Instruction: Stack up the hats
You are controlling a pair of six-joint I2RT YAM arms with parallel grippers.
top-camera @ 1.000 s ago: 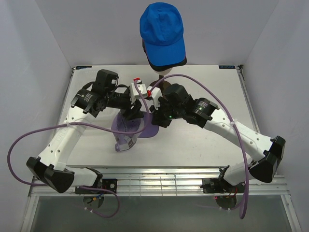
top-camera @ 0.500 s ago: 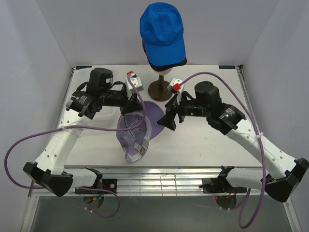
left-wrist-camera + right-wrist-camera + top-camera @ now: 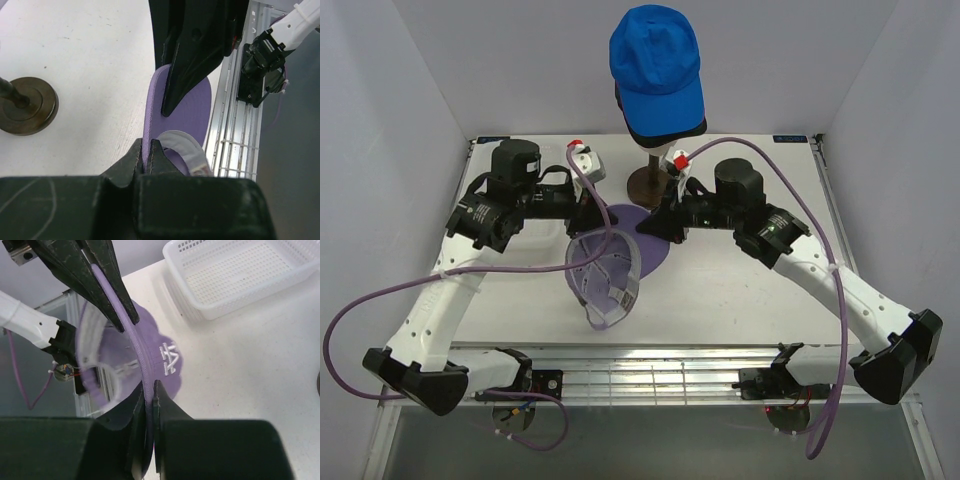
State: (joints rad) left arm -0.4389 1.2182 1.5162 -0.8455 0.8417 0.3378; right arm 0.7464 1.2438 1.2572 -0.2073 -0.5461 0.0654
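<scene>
A lavender hat with a white LA logo hangs above the table, tilted so its inside faces up, held by its brim between both arms. My left gripper is shut on one edge of the brim. From the opposite side, my right gripper is shut on the brim too. At the back, a bright blue hat sits on the mannequin head over a black hat.
The mannequin's brown stand base is just behind both grippers. A white plastic basket stands on the table in the right wrist view. A metal grille runs along the near table edge. White walls close in on three sides.
The left gripper closed on the lavender hat and lifted it. The right gripper let go, swung away to the right, then came back and closed on the brim.
</scene>
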